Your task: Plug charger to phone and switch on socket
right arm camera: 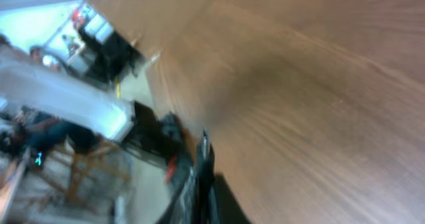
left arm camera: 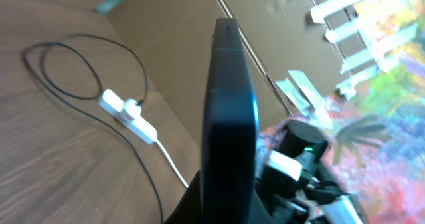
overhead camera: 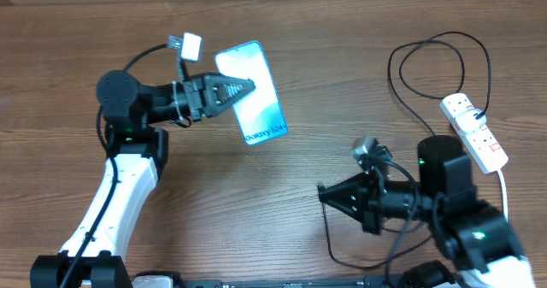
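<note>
Wooden table (overhead camera: pixel 256 207), phone (overhead camera: pixel 267 110) in left claw (overhead camera: pixel 248 87), labelled end toward robot

Right wrist view is motion-blurred; can't tell what the right gripper (right arm camera: pixel 202 154) has in its jaws. In left wrist view the phone (left arm camera: pixel 229 117) is edge-on: screen hidden, lower end cut off.

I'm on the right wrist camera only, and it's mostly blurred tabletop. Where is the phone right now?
Observer: The phone is gripped by the left gripper, screen up.
Operator: Is my right gripper close to it?
Observer: No, the right gripper is apart from it, with bare table between.
Operator: And the socket?
Observer: The power strip lies on the robot's far right, with the charger cable looped beyond it.
</note>
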Tool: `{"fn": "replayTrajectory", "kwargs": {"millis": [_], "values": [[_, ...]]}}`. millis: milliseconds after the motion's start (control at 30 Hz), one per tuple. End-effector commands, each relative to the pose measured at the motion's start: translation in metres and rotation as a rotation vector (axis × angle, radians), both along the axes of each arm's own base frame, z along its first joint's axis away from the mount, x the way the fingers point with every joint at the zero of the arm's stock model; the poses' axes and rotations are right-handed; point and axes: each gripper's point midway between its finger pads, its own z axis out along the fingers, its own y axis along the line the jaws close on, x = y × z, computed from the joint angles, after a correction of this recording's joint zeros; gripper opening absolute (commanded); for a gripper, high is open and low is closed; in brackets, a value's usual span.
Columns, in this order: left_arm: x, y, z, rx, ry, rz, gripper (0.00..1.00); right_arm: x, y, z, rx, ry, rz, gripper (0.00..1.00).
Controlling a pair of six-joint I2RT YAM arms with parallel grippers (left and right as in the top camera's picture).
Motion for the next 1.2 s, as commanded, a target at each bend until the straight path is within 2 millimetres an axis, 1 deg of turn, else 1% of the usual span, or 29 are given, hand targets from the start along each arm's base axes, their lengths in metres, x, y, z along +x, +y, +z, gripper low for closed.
{"fn": "replayTrajectory", "kwargs": {"millis": [0, 133, 300, 400, 500, 567, 700, 900, 1033, 1167], "values": [[-0.003, -0.018, 0.0, -0.002, -0.021, -0.032, 0.04, 0.002, 0.012, -0.024, 0.127, 0.183, 0.013, 0.04], [-0.005, -0.026, -0.007, 0.002, 0.027, -0.058, 0.04, 0.012, 0.019, -0.028, 0.174, 0.191, 0.041, 0.04], [-0.008, -0.033, -0.019, 0.019, 0.078, -0.08, 0.04, 0.019, 0.025, -0.026, 0.204, 0.167, 0.087, 0.04], [-0.011, -0.037, -0.024, 0.026, 0.086, -0.099, 0.04, 0.023, 0.027, -0.031, 0.199, 0.187, 0.084, 0.04], [-0.014, -0.044, -0.024, 0.032, 0.039, -0.112, 0.04, 0.022, 0.031, -0.032, 0.198, 0.184, 0.104, 0.04], [-0.016, -0.048, -0.024, 0.034, 0.019, -0.114, 0.04, 0.015, 0.04, -0.025, 0.208, 0.144, 0.15, 0.04], [-0.016, -0.048, -0.024, 0.034, 0.019, -0.115, 0.04, 0.016, 0.045, -0.016, 0.219, 0.128, 0.158, 0.04], [-0.021, -0.048, -0.024, 0.035, 0.02, -0.145, 0.04, 0.024, 0.047, -0.024, 0.202, 0.144, 0.132, 0.04], [-0.025, -0.048, -0.024, 0.036, 0.02, -0.172, 0.04, 0.029, 0.047, -0.025, 0.195, 0.127, 0.107, 0.04], [-0.027, -0.048, -0.026, 0.038, 0.035, -0.179, 0.04, 0.033, 0.047, -0.02, 0.206, 0.087, 0.104, 0.04]]}}
